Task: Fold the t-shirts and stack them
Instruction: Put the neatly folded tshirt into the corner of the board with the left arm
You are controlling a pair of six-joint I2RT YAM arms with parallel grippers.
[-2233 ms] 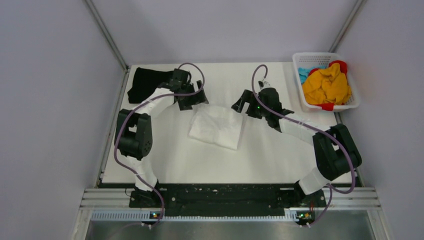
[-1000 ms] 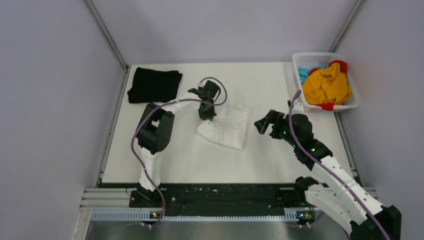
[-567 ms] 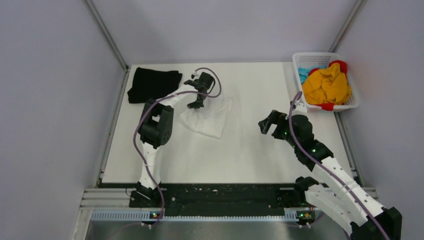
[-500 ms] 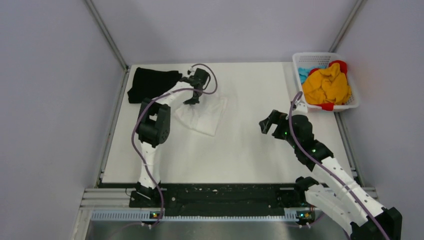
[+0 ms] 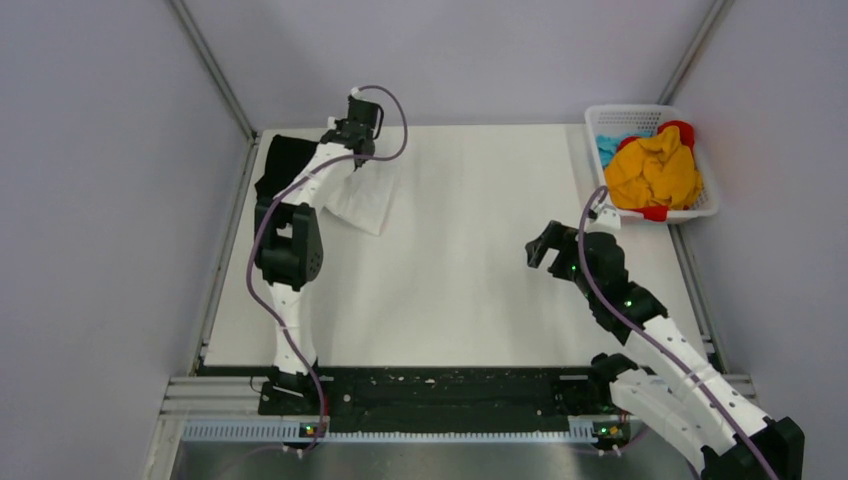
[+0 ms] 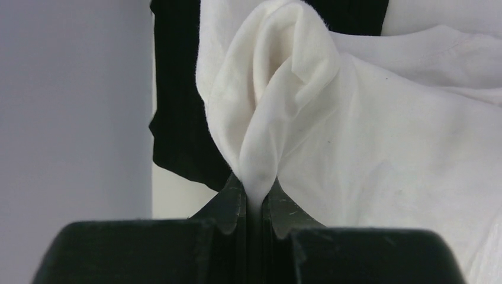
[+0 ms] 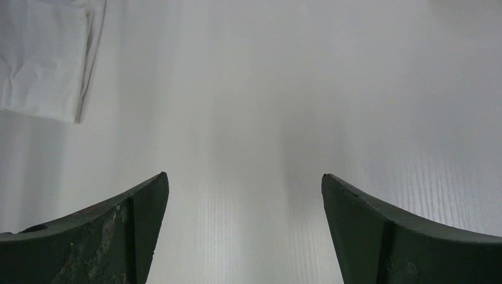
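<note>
The folded white t-shirt (image 5: 367, 200) hangs partly lifted at the left of the table, and its left part lies over the black t-shirt (image 5: 274, 166). My left gripper (image 5: 349, 150) is shut on a bunched edge of the white cloth. In the left wrist view the left gripper (image 6: 254, 192) pinches a white fold (image 6: 278, 89), with the black t-shirt (image 6: 177, 118) underneath and to the left. My right gripper (image 5: 545, 250) hovers open over bare table at the right. Its wrist view shows the right gripper (image 7: 244, 183) with nothing between the fingers and the white t-shirt (image 7: 41, 59) far off.
A white lattice basket (image 5: 700, 205) with yellow, red and blue clothes (image 5: 655, 170) stands at the far right corner. Grey walls close the table on the left, back and right, and the black t-shirt lies close to the left wall.
My left gripper has carried the white t-shirt from the middle of the table to the left, partly over the black t-shirt. The right arm has moved away to the right.
</note>
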